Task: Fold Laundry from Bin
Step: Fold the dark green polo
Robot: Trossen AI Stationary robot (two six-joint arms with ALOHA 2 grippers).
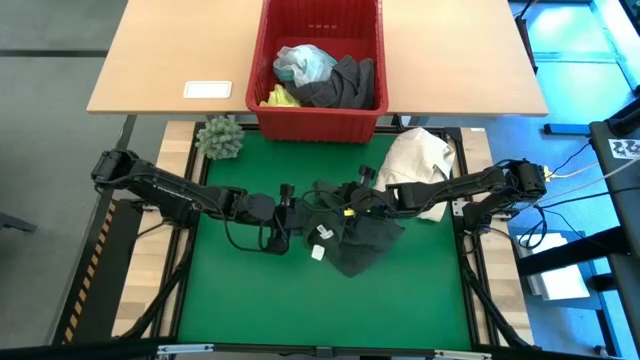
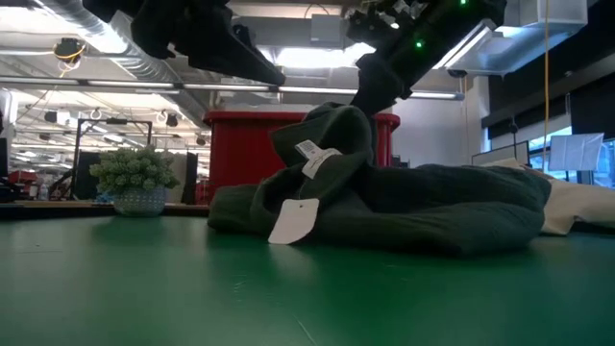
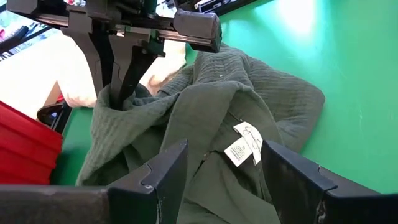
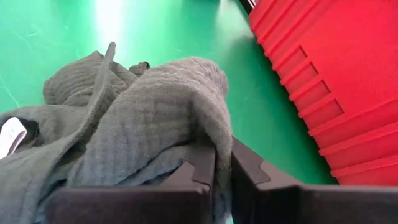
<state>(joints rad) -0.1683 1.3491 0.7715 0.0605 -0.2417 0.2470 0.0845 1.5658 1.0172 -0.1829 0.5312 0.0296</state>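
On green bench, right hand (image 4: 221,171) pinches dark green garment (image 1: 350,235); left hand (image 3: 224,180) hovers open, empty. Spreading step; next, left needs an edge.

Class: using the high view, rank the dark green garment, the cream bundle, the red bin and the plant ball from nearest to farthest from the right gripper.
1. Dark green garment, pinched in the right gripper.
2. Cream bundle, beside the right arm.
3. Red bin, on the far table.
4. Plant ball, far left corner.

A garment (image 1: 352,232) lies on the tabletop (image 1: 250,300) between both end effectors; the bin (image 1: 318,110) sits beyond them, holding more laundry (image 1: 325,78).
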